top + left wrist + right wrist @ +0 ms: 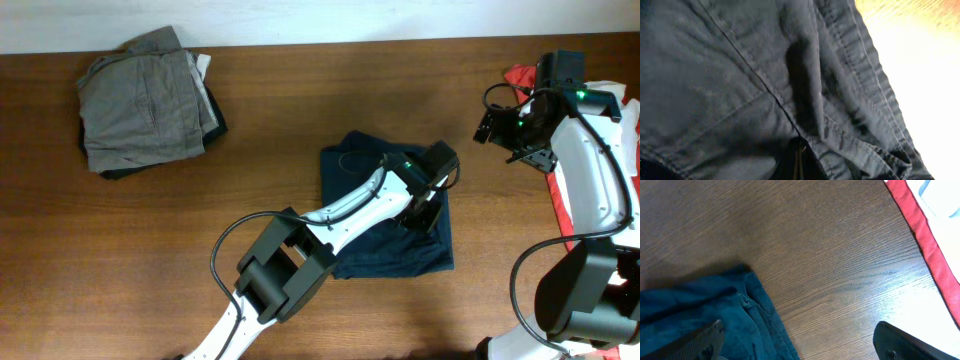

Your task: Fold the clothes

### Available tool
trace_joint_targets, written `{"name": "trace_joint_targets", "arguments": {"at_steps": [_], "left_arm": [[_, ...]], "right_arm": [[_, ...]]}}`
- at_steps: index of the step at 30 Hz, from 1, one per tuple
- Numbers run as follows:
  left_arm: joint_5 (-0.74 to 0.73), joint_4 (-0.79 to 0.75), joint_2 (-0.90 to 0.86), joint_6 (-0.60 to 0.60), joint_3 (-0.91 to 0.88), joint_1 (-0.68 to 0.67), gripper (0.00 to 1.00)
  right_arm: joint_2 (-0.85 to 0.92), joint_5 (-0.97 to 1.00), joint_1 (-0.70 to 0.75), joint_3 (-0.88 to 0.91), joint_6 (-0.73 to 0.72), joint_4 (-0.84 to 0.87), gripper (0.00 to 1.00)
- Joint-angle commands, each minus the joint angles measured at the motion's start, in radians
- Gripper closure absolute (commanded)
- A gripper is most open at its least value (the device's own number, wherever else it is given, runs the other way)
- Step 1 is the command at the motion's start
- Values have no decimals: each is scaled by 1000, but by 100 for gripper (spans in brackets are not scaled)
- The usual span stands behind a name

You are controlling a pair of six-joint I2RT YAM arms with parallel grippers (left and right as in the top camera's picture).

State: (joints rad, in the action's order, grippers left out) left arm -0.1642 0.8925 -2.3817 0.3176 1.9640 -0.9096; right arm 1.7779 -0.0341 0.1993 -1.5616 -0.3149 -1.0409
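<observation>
Shorts (385,240) centre-frame | left gripper (425,205) pressed into right edge, nearer, grip cannot be told | right gripper (800,346) spread, empty, upper right

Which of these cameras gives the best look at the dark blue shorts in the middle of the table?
Overhead: the navy shorts lie nearly whole, partly under the left gripper. Left wrist shows only seams up close; right wrist only one corner.

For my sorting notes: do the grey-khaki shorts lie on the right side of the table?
No, the grey-khaki shorts lie at the upper left in the overhead view.
</observation>
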Motion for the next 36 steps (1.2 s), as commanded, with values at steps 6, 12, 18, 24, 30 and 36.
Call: {"name": "trace_joint_targets", "arguments": {"at_steps": [6, 12, 18, 24, 30, 36], "left_arm": [[27, -93, 41, 11, -16, -39, 100], [27, -134, 40, 11, -45, -79, 100], [16, -47, 112, 11, -35, -89, 100], [231, 180, 404, 0, -31, -14, 67], [152, 370, 418, -1, -77, 354, 1], [-322, 4, 417, -156, -507, 500, 1]], "right_arm": [[-8, 13, -2, -5, -11, 0, 1], [-8, 13, -2, -5, -11, 0, 1], [-8, 13, -2, -5, -11, 0, 1], [-8, 13, -2, -5, -11, 0, 1], [-8, 13, -2, -5, -11, 0, 1], [-8, 13, -2, -5, -11, 0, 1]]}}
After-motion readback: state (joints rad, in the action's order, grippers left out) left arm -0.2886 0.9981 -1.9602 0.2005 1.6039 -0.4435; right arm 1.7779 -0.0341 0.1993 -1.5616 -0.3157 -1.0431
